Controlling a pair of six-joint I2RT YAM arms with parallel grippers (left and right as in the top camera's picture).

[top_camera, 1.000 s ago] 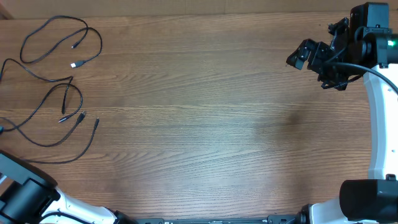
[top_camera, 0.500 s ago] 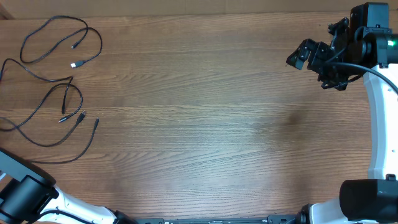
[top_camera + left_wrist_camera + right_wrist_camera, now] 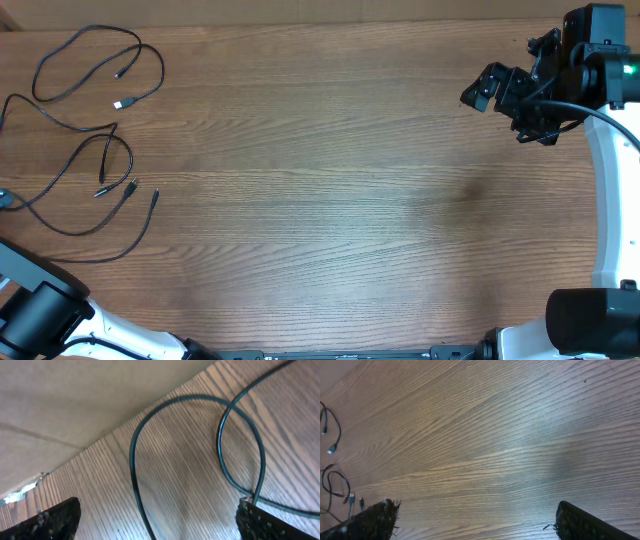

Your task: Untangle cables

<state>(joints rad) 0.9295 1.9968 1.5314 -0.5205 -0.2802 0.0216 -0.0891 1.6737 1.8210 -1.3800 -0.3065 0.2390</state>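
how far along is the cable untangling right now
Not done yet: the cables lie in loose loops at the left end of the table, plug ends apart. In hand: nothing; the left gripper is open over one loop, and the right gripper is open over bare wood. Left: that loop crosses itself, and the lower cords overlap.

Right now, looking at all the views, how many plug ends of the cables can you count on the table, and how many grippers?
Cable plug ends: 6, all at the table's left side
Grippers: 2, the left gripper and the right gripper, both open
Total: 8
The cords cross each other, so I cannot tell how many cables there are.
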